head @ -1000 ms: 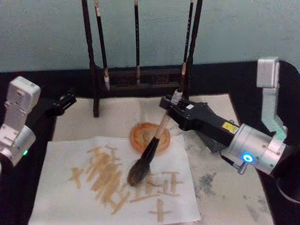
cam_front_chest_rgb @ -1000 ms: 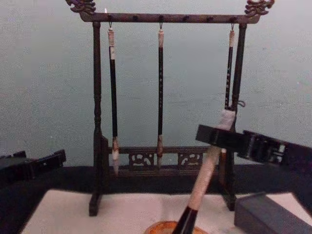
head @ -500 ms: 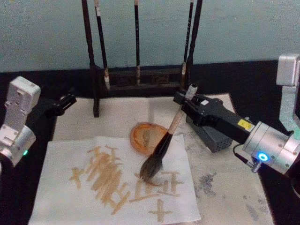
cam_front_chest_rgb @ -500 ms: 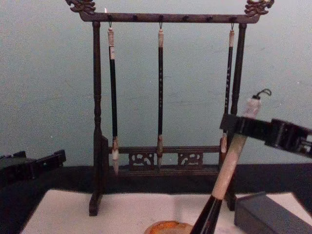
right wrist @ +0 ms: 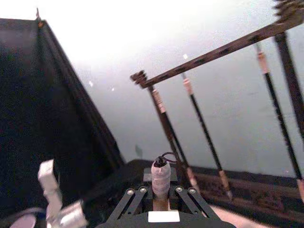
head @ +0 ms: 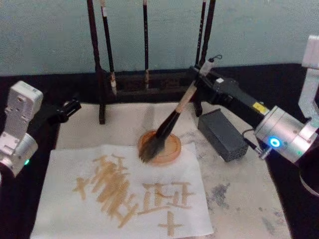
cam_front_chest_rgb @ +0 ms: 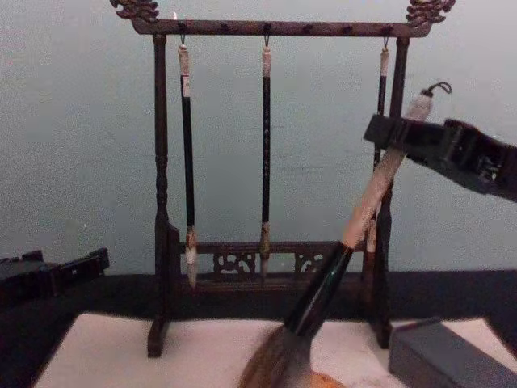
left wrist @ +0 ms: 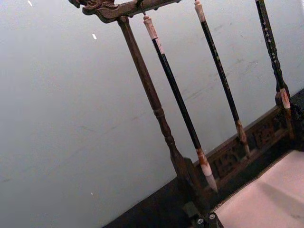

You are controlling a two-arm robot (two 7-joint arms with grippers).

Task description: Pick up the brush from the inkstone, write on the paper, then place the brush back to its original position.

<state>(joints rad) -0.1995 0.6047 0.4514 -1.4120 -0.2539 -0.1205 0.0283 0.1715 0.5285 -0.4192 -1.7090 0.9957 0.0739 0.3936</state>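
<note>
Broadly, the paper (head: 65,164), streaked with tan strokes, lies at the front of the table, with the wooden rack (head: 99,74) behind it. The right end effector (head: 202,74) is clamped near the top of the tilted brush (head: 174,117), whose bristles hang over the round orange inkstone (head: 172,149). The left end effector (head: 70,107) sits at the table's left; whether it is open or closed cannot be told.

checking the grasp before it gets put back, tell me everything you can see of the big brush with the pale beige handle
The large calligraphy brush has a thick pale beige handle, a glossy black ferrule, a bushy grey-brown bristle head and a dark cord loop at its top. It is tilted, top leaning back and to the robot's right, bristles down over the round orange-brown dish; contact there is unclear. The right gripper is shut on its upper handle.
</note>
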